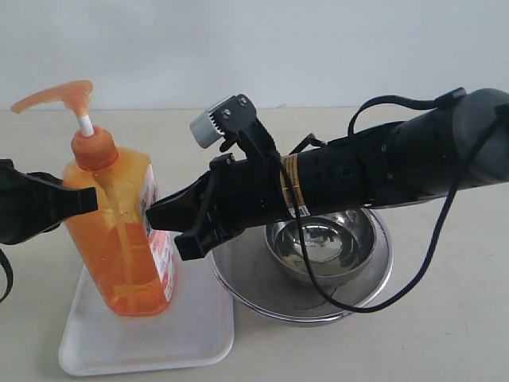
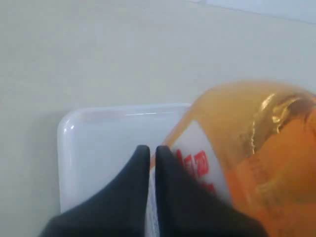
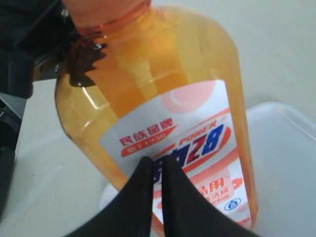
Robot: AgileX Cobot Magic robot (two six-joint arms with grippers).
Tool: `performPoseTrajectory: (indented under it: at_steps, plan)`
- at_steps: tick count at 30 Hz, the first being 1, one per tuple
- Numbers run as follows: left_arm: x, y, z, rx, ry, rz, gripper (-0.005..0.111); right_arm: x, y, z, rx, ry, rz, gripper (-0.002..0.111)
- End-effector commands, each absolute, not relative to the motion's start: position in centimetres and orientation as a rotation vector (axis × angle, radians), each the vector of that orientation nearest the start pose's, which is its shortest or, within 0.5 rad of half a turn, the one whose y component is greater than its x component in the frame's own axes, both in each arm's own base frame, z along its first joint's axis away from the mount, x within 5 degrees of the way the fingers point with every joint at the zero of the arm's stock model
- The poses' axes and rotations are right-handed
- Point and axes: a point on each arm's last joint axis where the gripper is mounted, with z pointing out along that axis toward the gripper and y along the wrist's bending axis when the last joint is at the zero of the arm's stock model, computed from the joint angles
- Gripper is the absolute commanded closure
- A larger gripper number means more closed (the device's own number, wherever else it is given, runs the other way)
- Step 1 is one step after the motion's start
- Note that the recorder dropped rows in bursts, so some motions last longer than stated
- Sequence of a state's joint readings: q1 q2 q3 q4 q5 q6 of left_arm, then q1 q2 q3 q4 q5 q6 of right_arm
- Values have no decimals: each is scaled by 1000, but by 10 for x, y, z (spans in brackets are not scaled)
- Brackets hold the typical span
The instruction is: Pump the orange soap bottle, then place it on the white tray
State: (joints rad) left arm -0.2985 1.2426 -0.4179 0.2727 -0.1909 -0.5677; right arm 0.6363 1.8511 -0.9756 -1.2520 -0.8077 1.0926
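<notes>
Exterior view: orange soap bottle [image 1: 119, 231] tilted, top leaning left, over the white tray [image 1: 191, 338], toward its left edge, with the front strip and right side of the tray bare. Pump head [image 1: 60, 95] raised on its white stem, spout pointing away from the right arm.

Left gripper [image 1: 89, 200] clenched on nothing, tips set against the bottle's upper body from the left. Right gripper [image 1: 155, 216] likewise clenched and empty, tips at the labelled face from the right. So no grasp from either side: pinned between two closed points, not clamped in jaws.

Judged as bracing, to keep a tall, narrow-footed bottle from tipping on the smooth tray, or to square it there. Borne out in both wrist views: jaws together, tips at plastic or label, tray beneath.

Impossible to tell from here whether pumped already. Placing part judged unfinished, given the bottle still tilted over the tray.

Just beside the tray's right edge, perhaps touching it: a round steel strainer [image 1: 254, 290] with a steel bowl [image 1: 322, 239] inside, under the right arm and apart from the bottle.

Risk on release: tipping to the left if let go unevenly.
</notes>
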Motion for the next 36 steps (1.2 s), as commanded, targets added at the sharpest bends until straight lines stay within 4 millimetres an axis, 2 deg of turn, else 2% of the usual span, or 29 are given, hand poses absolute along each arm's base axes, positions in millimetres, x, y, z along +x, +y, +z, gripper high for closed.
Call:
performPoseTrajectory:
  at_steps: [1, 10, 19, 24, 27, 32, 36]
  plan:
    - [214, -73, 205, 49, 2122, -427, 102, 255, 269, 195, -1142, 1733, 1184, 106]
    - [213, -72, 203, 45, 2148, -411, 102, 255, 269, 194, -1137, 1745, 1180, 106]
    - [209, -68, 196, 31, 2238, -356, 102, 263, 265, 187, -1112, 1829, 1047, 106]
    - [209, -67, 195, 27, 2252, -349, 102, 264, 265, 187, -1097, 1822, 1044, 106]
    - [210, -69, 198, 15, 2217, -383, 102, 266, 266, 190, -1072, 1802, 1042, 106]
    - [205, -84, 199, 98, 2206, -430, 102, 265, 268, 194, -1078, 1743, 1068, 106]
    - [205, -83, 198, 96, 2221, -419, 102, 265, 268, 195, -1092, 1721, 1062, 106]
